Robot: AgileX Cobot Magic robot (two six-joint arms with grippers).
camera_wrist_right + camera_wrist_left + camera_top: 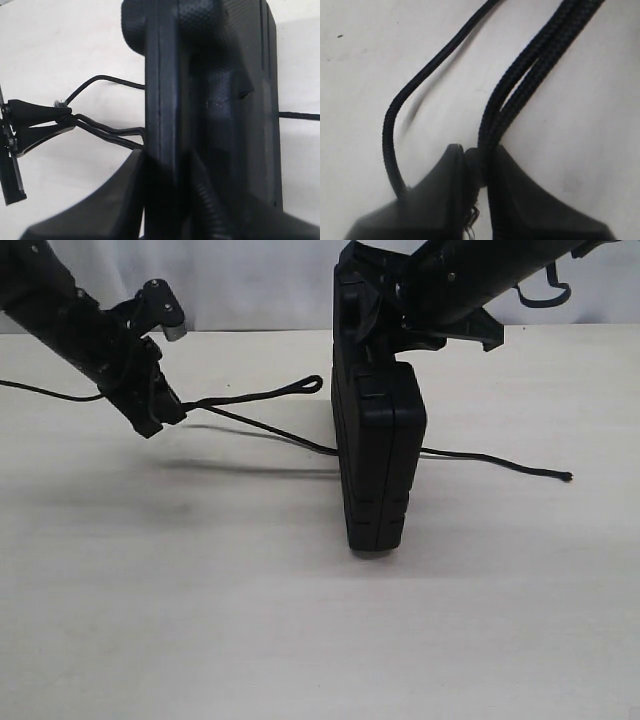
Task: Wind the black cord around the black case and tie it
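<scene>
1. table [300, 640]: pale, matte, flat. Wide bare room in front of the case and to both sides. The far edge meets a light backdrop [250, 280] behind the arms.
2. black case [380, 465]: abt mid-table, upright on one narrow end, thin side edge twd the exterior cam. Bottom end is on the table, top end is in the R gripper.
3. R gripper [167, 159]: clamped across the case's thickness, one finger on each broad face. Jaws are only as far apart as the case is thick.
4. Case surface: matte black plastic w/ fine pebbled grain and a seam line down the narrow edge. Stepped raised panels, rounded corners.
5. black cord [262, 393]: thin, round, braided. A doubled run goes from the L gripper twd the case, off the table, and ends in a small loop near the case's upper left edge. Can't tell if it touches.
6. A single strand slopes down to the case's left edge abt mid-height. Cord also shows on the right side, lying flat on the table, its tip well clear of the case.
7. L gripper [477, 152]: pinched tight on the doubled cord, strands side by side, frayed fibres betw the fingers. It sits left of the case, well apart.
8. Betw L gripper and case only cord strands cross the gap.
</scene>
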